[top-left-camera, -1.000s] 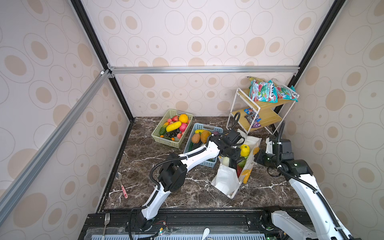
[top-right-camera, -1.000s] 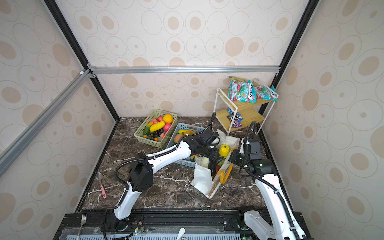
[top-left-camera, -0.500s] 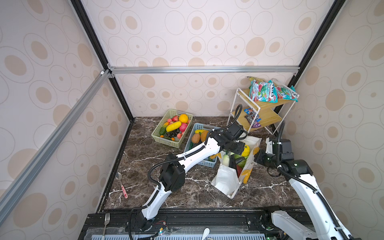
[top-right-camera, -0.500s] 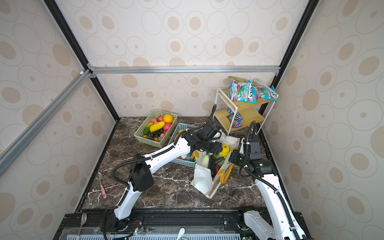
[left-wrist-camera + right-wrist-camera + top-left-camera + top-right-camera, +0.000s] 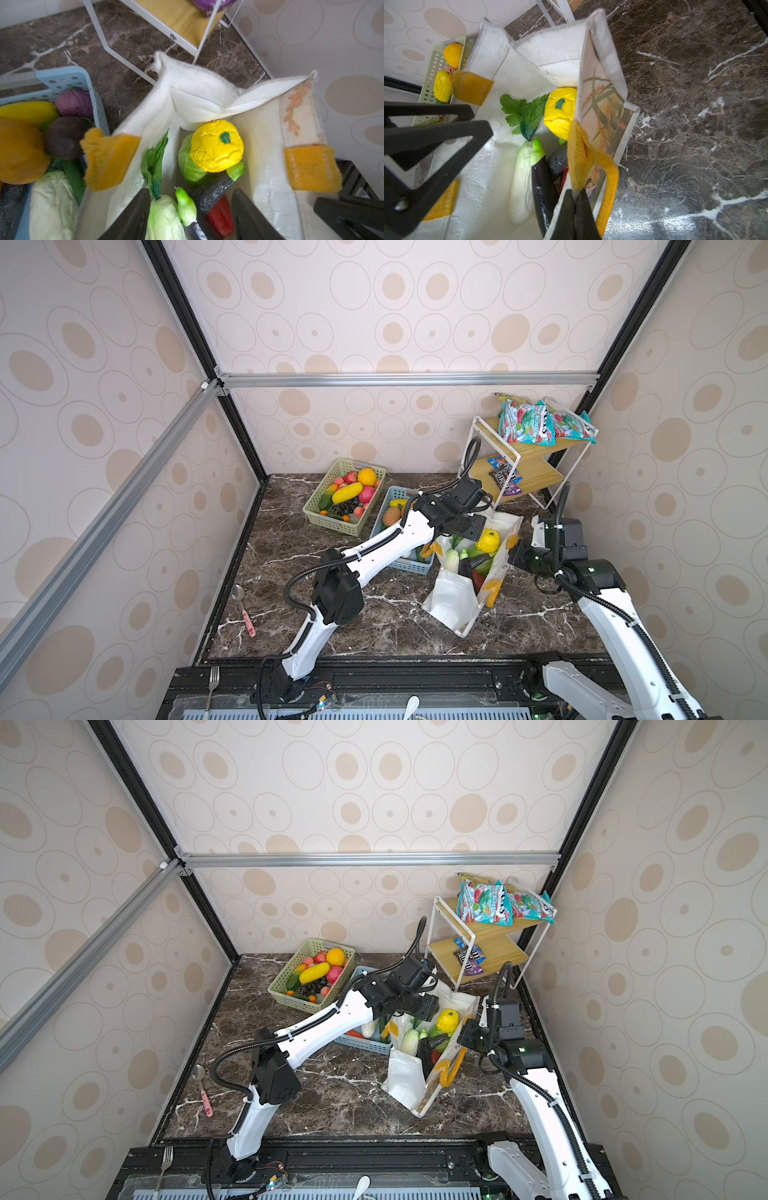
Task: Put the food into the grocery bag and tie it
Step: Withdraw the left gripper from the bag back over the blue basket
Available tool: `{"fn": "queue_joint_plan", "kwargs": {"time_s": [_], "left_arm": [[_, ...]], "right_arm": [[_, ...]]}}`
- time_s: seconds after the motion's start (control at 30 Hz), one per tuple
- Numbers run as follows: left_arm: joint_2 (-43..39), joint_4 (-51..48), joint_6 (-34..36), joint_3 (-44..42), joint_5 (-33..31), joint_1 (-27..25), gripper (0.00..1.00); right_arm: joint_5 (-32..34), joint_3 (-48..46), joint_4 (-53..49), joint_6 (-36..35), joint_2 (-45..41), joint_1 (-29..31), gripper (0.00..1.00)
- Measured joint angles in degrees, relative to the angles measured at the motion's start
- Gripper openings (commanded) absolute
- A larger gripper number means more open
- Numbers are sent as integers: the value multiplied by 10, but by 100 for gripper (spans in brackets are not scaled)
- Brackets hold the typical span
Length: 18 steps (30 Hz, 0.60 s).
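Raised the left fingers out of the bag mouth toward 12 o'clock over the last second and spread them wider. Nothing between them now, just above the food. Reads as a drop just finished, hence the open, empty pose over the mouth.

Pinching the bag's 3 o'clock rim with the right fingers, closed tight beside a handle root. Probably meant to hold the soft wall up and the mouth square for loading from the 9 o'clock side.

Stands open and untied on the tabletop, about 3 o'clock of centre. Holds a yellow fruit resting on a cabbage, plus a leafy radish, an eggplant and a red piece, loosely piled.

Leaves more produce in the blue basket just beside the bag at 9 o'clock, and in the green basket further off at 10 o'clock. Leaves the packets on the shelf at 1 o'clock, no part of the load. Looks well into loading, with tying not yet begun.
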Motion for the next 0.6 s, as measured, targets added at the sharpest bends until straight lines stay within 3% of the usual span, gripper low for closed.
{"fn": "queue_joint_plan", "kwargs": {"time_s": [0.3,0.6], "left_arm": [[-44,-13,10,-6,-40,37,64],[-106,-15,21,-71,-70,100,64]], "right_arm": [[0,-8,4,0,-5,0,0],[1,-8,4,0,-6,0,0]]}}
